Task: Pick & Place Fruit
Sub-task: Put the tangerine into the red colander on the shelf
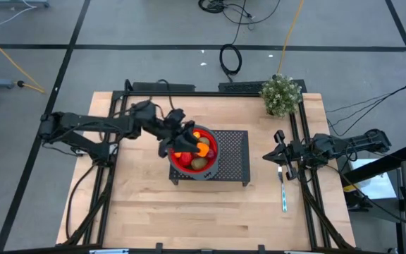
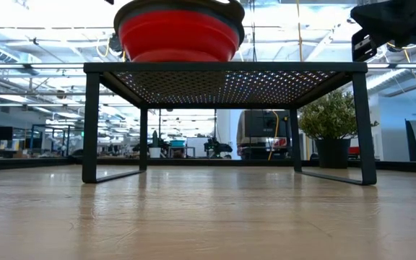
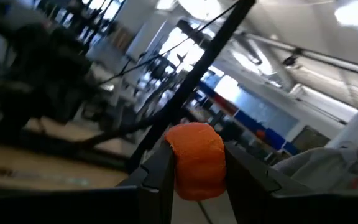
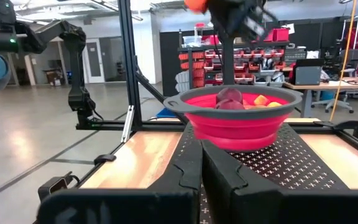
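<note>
While the left gripper point(image 1: 183, 134) hangs over the red collapsible bowl with a grey rim point(image 1: 213, 161), its fingers point(image 3: 157, 180) are clenched on a small orange toy fruit piece point(image 3: 196, 160), held above the bowl & clear of the contents; the bowl sits on a black perforated metal stand point(image 1: 235, 159) near the middle of the pale wooden desk point(image 1: 139, 204); inside it lie more toy fruit, incl. dark red pieces point(image 4: 230, 98), orange ones point(image 4: 261, 100) and a brownish oval point(image 1: 199, 163); the right gripper point(image 1: 276, 156) waits well apart at the desk's right side, fingers point(image 4: 225, 177) pressed together w/ nothing between them; a thin pale-handled utensil point(image 1: 283, 192) lies on the desk just beside it; a leafy green potted plant point(image 1: 281, 94) stands at the far right corner.
</note>
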Controlling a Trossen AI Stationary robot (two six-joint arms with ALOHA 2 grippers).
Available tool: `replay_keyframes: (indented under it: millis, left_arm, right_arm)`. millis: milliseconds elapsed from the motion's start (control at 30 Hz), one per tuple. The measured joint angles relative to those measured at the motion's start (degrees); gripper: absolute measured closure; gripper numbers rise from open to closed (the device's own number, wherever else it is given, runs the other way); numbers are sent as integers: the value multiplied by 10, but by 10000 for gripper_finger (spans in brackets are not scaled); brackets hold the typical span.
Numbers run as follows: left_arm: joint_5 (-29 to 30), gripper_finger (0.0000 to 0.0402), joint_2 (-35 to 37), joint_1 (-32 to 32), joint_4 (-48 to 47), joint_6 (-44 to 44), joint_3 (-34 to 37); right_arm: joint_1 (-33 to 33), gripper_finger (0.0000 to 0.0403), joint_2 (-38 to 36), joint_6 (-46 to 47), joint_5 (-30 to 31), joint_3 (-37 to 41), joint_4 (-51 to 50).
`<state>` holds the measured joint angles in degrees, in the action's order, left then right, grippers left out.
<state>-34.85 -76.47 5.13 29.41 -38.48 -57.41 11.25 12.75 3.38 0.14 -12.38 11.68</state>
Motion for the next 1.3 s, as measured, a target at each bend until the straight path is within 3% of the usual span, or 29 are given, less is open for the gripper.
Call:
replay_keyframes:
  millis: [267,467,567,633,733,867,1133,1300]
  left_arm:
    - [0,291,0,13,-89,9,0]
    - [45,291,5,10,-183,103,-34]
    - [107,291,5,1,-324,187,-99]
    - [178,291,3,-9,-426,236,-144]
    - [271,291,-1,-22,-529,249,-196]
    - [339,291,1,-38,-580,244,-236]
    - [461,291,0,-72,-714,203,-249]
    - [491,291,-10,-87,-745,173,-249]
  right_arm:
    - [0,403,0,-10,0,0,0]
    - [0,403,0,-15,0,0,0]
    - [0,403,0,-15,0,0,0]
    - [0,403,0,-15,-1,0,0]
    - [0,403,0,-15,-2,0,-1]
    - [0,403,0,-15,-2,0,0]
    - [0,403,0,-11,-4,0,0]
    - [0,403,0,-11,-4,0,0]
